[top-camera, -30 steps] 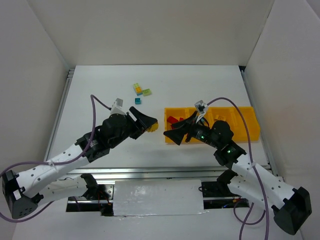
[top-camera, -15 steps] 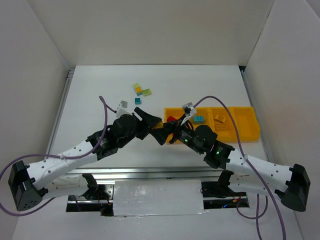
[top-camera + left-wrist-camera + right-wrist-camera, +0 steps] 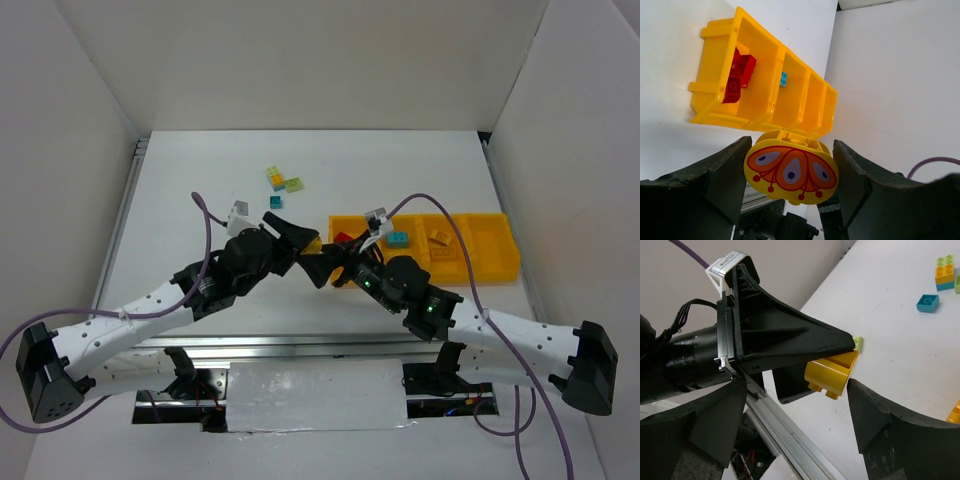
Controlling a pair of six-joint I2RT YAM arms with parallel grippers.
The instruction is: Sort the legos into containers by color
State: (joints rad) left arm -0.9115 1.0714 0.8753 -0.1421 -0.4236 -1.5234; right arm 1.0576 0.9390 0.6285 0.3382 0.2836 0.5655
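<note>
My left gripper [image 3: 792, 146] is shut on a rounded yellow lego [image 3: 791, 172] printed with an orange and red pattern. In the top view that lego [image 3: 312, 241] hangs just left of the yellow tray of containers [image 3: 490, 247]. My right gripper [image 3: 322, 268] faces it, tip to tip. In the right wrist view my right gripper [image 3: 796, 385] stands open, with the held yellow lego [image 3: 832, 374] just ahead of its right finger. Red legos [image 3: 737, 75] lie in the tray's first compartment and a teal one [image 3: 783, 78] in the second.
Loose legos lie on the white table behind the grippers: an orange-and-green clump [image 3: 275, 178], a pale green brick [image 3: 293, 184] and a teal brick [image 3: 275, 202]. An orange brick [image 3: 438, 238] sits in the third compartment. White walls close in on both sides.
My right arm moved slightly left toward the left gripper, and its jaws narrowed a little. My left gripper moved slightly, still holding the yellow lego.
</note>
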